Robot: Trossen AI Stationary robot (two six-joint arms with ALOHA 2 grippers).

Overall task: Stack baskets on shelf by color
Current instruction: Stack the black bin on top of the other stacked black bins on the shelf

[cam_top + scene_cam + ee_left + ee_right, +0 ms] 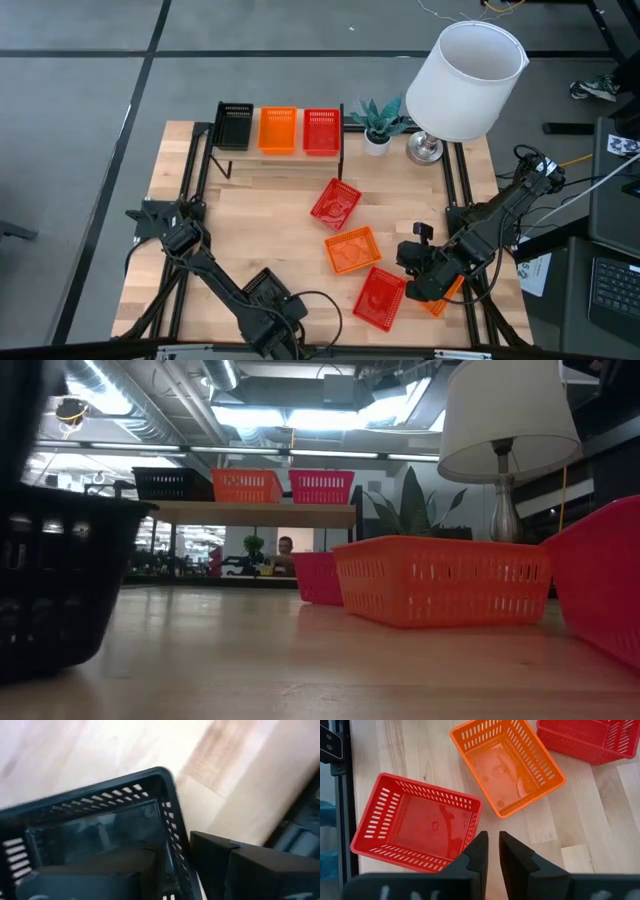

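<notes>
High view: the shelf stands along the tabletop's far edge, left of centre, and carries a row of three single baskets: a black basket at its left end, an orange basket in the middle and a red basket at its right end. On the tabletop itself, a tilted red basket lies near the centre, just in front of the shelf's right end. A loose orange basket sits nearer the front edge, and another red basket lies close to the front edge. A further orange basket shows only partly under the right arm, by the right edge. The right gripper hovers above bare wood between the front red basket and the loose orange one. Its fingers are nearly together with only a narrow slit between them and nothing in it. The left gripper is low at the front edge, left of centre, at a second black basket. One finger is inside the basket and the other outside its end wall, but I cannot tell whether they are pressed onto the wall. A white-shaded lamp and a small potted plant stand at the far right corner.
</notes>
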